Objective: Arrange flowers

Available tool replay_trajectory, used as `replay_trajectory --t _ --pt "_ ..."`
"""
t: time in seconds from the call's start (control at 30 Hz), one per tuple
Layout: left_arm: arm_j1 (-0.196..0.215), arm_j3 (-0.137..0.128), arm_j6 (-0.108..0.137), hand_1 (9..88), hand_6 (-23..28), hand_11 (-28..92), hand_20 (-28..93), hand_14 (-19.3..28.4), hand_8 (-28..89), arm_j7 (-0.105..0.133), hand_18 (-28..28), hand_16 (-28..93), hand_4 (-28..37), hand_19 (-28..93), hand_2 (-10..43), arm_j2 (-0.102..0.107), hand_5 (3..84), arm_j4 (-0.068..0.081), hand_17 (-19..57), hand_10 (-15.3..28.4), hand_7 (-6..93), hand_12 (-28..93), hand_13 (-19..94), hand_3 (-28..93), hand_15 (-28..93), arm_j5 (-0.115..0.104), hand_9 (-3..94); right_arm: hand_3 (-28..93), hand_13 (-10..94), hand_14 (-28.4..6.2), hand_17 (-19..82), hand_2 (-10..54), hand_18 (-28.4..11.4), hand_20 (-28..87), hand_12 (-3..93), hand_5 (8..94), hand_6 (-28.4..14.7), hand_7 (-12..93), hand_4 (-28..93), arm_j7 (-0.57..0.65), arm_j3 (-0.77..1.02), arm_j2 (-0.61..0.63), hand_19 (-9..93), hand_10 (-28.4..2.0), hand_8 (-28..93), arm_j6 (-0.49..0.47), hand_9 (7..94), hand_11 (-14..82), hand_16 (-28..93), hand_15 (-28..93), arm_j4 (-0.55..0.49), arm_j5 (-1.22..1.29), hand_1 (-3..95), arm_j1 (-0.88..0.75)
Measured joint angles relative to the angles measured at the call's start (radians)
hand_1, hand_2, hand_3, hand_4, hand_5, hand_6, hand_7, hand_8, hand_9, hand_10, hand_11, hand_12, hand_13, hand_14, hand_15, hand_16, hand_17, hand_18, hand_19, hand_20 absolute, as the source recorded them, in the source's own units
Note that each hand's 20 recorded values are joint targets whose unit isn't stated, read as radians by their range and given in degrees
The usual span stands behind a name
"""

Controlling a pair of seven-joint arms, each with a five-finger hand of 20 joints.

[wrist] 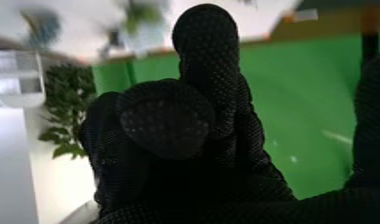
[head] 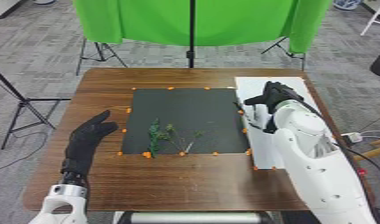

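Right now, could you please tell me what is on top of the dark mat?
Green sprigs lie on the near part of the dark mat. What is directly beneath them is covered and cannot be seen.

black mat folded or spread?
Spread: the black mat lies flat, edges straight, orange marks along its border, green sprigs on it.

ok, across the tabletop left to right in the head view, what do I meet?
Left hand, dense leafy green sprig, sparse green sprig, pale-stemmed sprig, right hand.
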Motion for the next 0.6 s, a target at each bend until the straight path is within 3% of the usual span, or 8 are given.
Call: replay_trajectory --t 0.17,0.4,0.6 --pt "-0.001 0.0 -0.001 21.9 1.5 19 27 16.2 -4 -0.001 14.2 8 -19.5 7 -4.9 0.0 47.1 0.0 6.6 13.2 11.8 18 39 68 18 0.0 48.8 51 93 -3.9 64 -9.5 -12.7 56 25.5 73.3 -5.7 9 -11 0.0 -0.001 -0.035 93 -12.9 -7 -0.023 88.7 38.5 32 57 0.066 -0.037 19.7 0.01" --pt "0.001 0.0 -0.001 21.9 1.6 19 27 16.2 -4 -0.003 14.2 8 -19.5 7 -4.8 0.001 47.2 0.0 6.6 13.2 11.5 18 39 68 18 -0.003 48.8 50 93 -3.8 65 -9.5 -12.7 56 25.4 76.4 -5.3 10 -12 -0.003 -0.011 -0.062 93 -13.0 -7 -0.053 89.3 38.4 32 57 0.07 -0.072 16.8 0.02" --pt "0.001 0.0 -0.001 21.9 1.6 19 27 16.2 -4 -0.004 14.2 8 -19.5 7 -4.9 0.0 47.2 0.0 6.6 13.3 11.5 17 39 68 18 -0.003 48.8 49 94 -3.0 66 -9.5 -11.7 56 25.3 78.9 -4.9 12 -11 -0.059 -0.055 -0.082 93 -11.8 -7 -0.083 90.4 39.2 32 58 0.088 -0.22 27.2 0.036"
